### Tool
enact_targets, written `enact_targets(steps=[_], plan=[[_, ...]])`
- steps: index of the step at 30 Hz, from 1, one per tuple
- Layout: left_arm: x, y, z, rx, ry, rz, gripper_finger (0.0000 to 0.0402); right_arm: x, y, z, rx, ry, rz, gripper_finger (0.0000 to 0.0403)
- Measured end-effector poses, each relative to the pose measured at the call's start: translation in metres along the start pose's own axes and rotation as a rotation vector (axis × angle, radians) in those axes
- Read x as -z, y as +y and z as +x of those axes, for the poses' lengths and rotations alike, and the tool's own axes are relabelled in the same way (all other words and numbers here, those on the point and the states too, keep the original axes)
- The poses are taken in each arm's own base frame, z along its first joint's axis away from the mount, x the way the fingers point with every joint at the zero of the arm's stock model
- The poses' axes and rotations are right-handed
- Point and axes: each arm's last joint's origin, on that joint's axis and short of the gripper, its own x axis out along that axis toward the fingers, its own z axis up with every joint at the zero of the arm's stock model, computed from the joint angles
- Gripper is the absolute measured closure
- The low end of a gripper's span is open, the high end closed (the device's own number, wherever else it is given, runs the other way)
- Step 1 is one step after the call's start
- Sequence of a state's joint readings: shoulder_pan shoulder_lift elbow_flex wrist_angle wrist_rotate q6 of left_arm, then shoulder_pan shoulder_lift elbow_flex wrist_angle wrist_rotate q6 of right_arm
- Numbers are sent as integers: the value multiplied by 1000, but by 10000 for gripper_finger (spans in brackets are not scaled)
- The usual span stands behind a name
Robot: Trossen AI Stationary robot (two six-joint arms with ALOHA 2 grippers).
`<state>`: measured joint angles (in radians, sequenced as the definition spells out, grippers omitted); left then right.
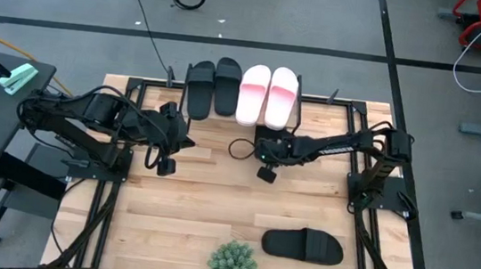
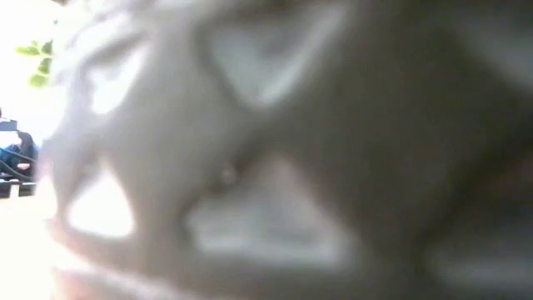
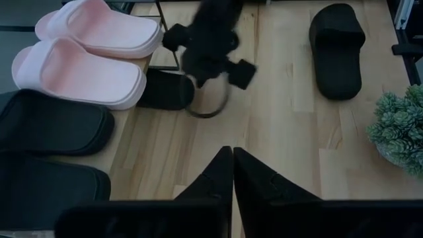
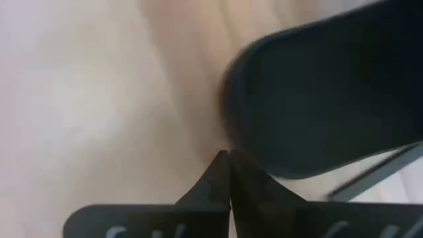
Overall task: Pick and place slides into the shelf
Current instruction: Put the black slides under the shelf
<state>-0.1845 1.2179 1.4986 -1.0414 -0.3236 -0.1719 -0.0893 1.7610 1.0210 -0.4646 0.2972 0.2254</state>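
Observation:
The shelf stands at the table's far edge. Two black slides and two pink slides lie on its plank top. Another black slide lies on the table, partly under the shelf, and it fills the upper right of the right wrist view. One more black slide lies on the table near the front. My right gripper is shut, its tips at the edge of the slide under the shelf. My left gripper is shut and empty left of the middle. My right gripper's shut fingertips stand right at the near edge of the black slide that lies on the table under the shelf. I cannot tell whether they touch it.
A small green plant stands at the table's front edge. A thin black shelf leg runs beside the slide under the shelf. A black cable loop hangs below my right arm. A blurred grey shape fills the low view.

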Motion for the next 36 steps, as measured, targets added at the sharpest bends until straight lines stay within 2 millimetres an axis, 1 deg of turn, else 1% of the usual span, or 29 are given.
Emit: enact_targets(steps=[2, 4, 6, 9, 12, 14, 16, 18, 21, 24, 26, 28, 31, 36], plan=[[0, 0, 0, 0, 0, 0, 387, 2, 12, -12, -31, -26, -13, 402], [0, 0, 0, 0, 0, 0, 387, 4, 24, -29, -63, -58, -9, 402], [0, 0, 0, 0, 0, 0, 384, 8, 34, -50, -102, -95, 7, 401], [0, 0, 0, 0, 0, 0, 380, 19, 51, -89, -182, -164, 42, 401], [0, 0, 0, 0, 2, 2, 377, 35, 66, -127, -294, -206, 85, 401], [0, -2, 4, 2, 14, 24, 378, 49, 75, -150, -363, -217, 137, 401], [-1, -7, 11, 11, 34, 91, 381, 64, 82, -168, -403, -213, 239, 401], [-2, -16, 21, 24, 53, 152, 384, 80, 88, -180, -412, -185, 373, 401], [-5, -38, 47, 69, 80, 283, 387, 108, 93, -192, -380, -95, 495, 401], [-7, -65, 79, 105, 93, 444, 384, 135, 95, -197, -304, 25, 587, 401], [-6, -82, 103, 121, 96, 535, 378, 150, 97, -200, -269, 94, 636, 401], [-5, -97, 130, 129, 96, 606, 371, 160, 102, -204, -273, 153, 684, 401], [-2, -116, 172, 132, 64, 663, 359, 172, 108, -210, -292, 271, 768, 401], [15, -145, 240, 140, 21, 858, 328, 195, 118, -216, -218, 597, 863, 401]])
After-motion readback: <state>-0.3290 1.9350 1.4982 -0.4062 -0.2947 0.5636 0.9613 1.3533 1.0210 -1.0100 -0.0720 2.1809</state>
